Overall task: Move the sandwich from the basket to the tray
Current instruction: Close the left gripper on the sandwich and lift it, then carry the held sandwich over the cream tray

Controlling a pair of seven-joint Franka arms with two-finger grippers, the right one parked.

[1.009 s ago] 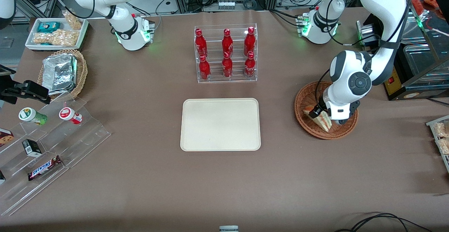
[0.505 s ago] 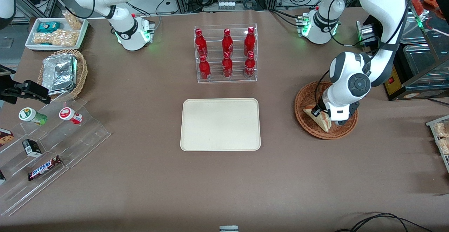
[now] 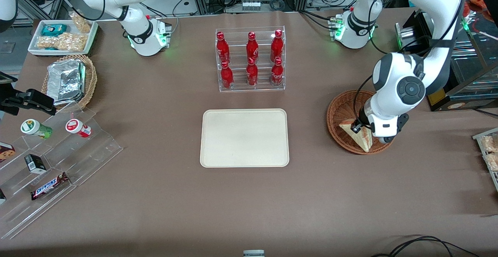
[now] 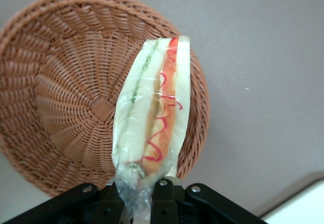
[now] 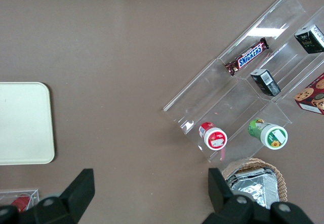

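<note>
left gripper (image 4: pixel 144 196) pinching clear-wrapped triangular sandwich (image 3: pixel 360 135) by its end | above reddish-brown round wicker basket (image 3: pixel 339 111) | clear the rim, then carry level to cream rectangular tray (image 3: pixel 244 137)

Light: bright, even, from overhead
Shadows: soft, faint beside the tray (image 3: pixel 244 137) on the desk (image 3: pixel 249 202)
Glare: on the clear rack (image 5: pixel 263 77)
Focus: tool (image 4: pixel 147 193) blurred at wrist view's edge; sandwich (image 4: pixel 154 118) sharp
</note>
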